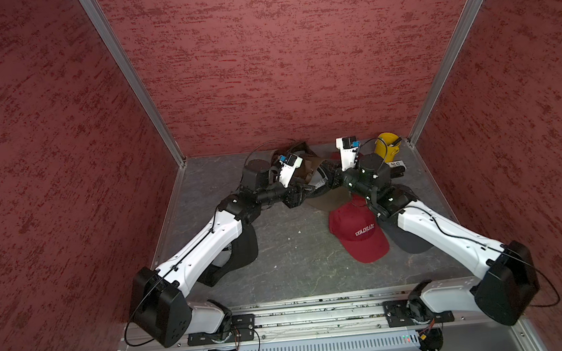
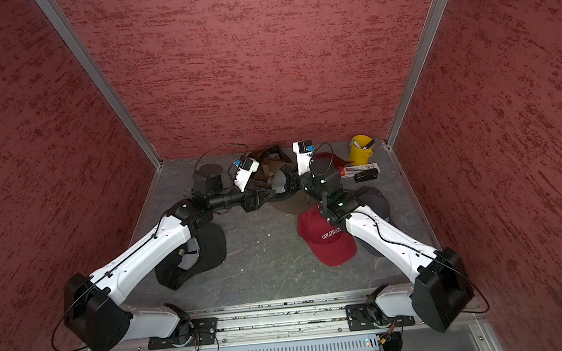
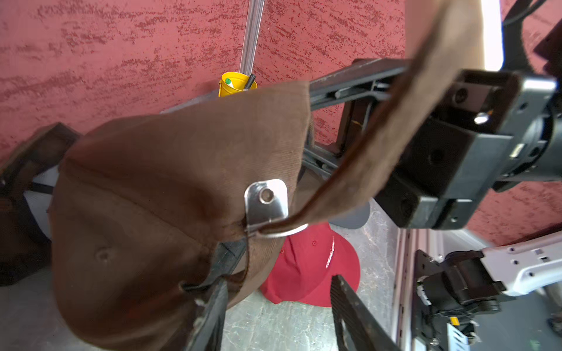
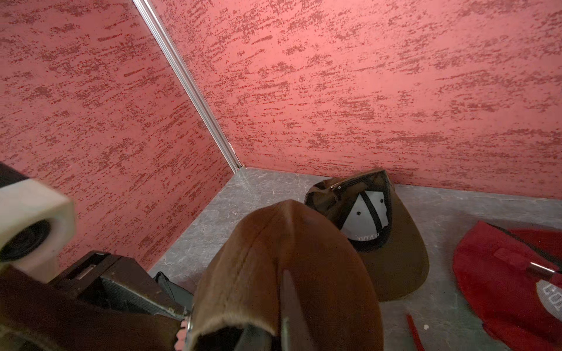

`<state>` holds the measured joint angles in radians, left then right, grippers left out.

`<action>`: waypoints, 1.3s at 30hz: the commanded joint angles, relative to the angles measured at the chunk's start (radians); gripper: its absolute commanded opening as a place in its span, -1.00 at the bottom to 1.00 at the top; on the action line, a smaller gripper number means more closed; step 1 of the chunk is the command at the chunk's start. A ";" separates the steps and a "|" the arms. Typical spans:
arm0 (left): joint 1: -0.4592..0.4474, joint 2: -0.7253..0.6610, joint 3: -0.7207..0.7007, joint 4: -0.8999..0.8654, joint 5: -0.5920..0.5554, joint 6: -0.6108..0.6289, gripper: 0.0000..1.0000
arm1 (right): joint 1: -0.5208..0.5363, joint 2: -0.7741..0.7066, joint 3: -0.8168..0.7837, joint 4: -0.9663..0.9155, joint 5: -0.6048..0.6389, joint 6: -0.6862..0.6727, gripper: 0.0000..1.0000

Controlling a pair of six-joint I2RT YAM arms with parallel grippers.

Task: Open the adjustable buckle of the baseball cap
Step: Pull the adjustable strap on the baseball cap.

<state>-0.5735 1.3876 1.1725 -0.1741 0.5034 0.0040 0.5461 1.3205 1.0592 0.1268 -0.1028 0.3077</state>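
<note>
Brown cap [image 3: 158, 170] is held above the table [image 1: 280, 253], back centre, between both arms. Right gripper [image 1: 327, 180] is clamped on its cloth. Left gripper [image 3: 279, 285] has its jaws apart, one finger under the rear edge. Red cap [image 1: 359, 232] lies flat; its front reads "COLORAD", the rest hidden. Silver buckle [image 3: 266, 203] sits at the brown cap's back, and the strap [image 3: 380, 146] runs through its ring.

top views: high, looking down, far | wrist views: close, facing each other, sharing brown cap [image 3: 152, 182]
</note>
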 commanded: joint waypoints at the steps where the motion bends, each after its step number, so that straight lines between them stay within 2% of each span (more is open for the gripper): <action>1: -0.018 -0.003 0.017 0.049 -0.063 0.064 0.12 | -0.006 -0.004 0.045 0.021 -0.025 0.007 -1.00; 7: -0.022 -0.055 -0.059 0.150 -0.125 0.088 0.14 | -0.006 -0.006 0.048 0.018 -0.030 0.002 -1.00; 15: -0.021 -0.039 -0.063 0.150 -0.120 0.105 0.11 | -0.006 0.007 0.066 0.019 -0.053 0.001 -1.00; 17: -0.020 -0.033 -0.061 0.149 -0.114 0.105 0.00 | -0.006 0.007 0.069 0.021 -0.059 0.001 -1.00; 19: -0.020 -0.026 -0.059 0.150 -0.107 0.108 -0.21 | -0.006 0.008 0.070 0.022 -0.065 0.001 -1.00; 31: -0.009 -0.015 -0.020 0.112 -0.037 0.101 -1.00 | -0.011 0.014 0.078 -0.002 -0.089 -0.025 -1.00; 34: -0.005 -0.022 0.009 0.062 0.013 0.086 -1.00 | -0.012 0.008 0.075 -0.029 -0.070 -0.061 -1.00; 39: 0.003 -0.026 0.076 -0.039 0.121 0.057 -1.00 | -0.012 0.001 0.069 -0.059 -0.062 -0.147 -0.61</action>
<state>-0.5766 1.3727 1.1984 -0.1505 0.5312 0.0837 0.5396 1.3338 1.0931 0.0849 -0.1741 0.2256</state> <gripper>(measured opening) 0.060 0.176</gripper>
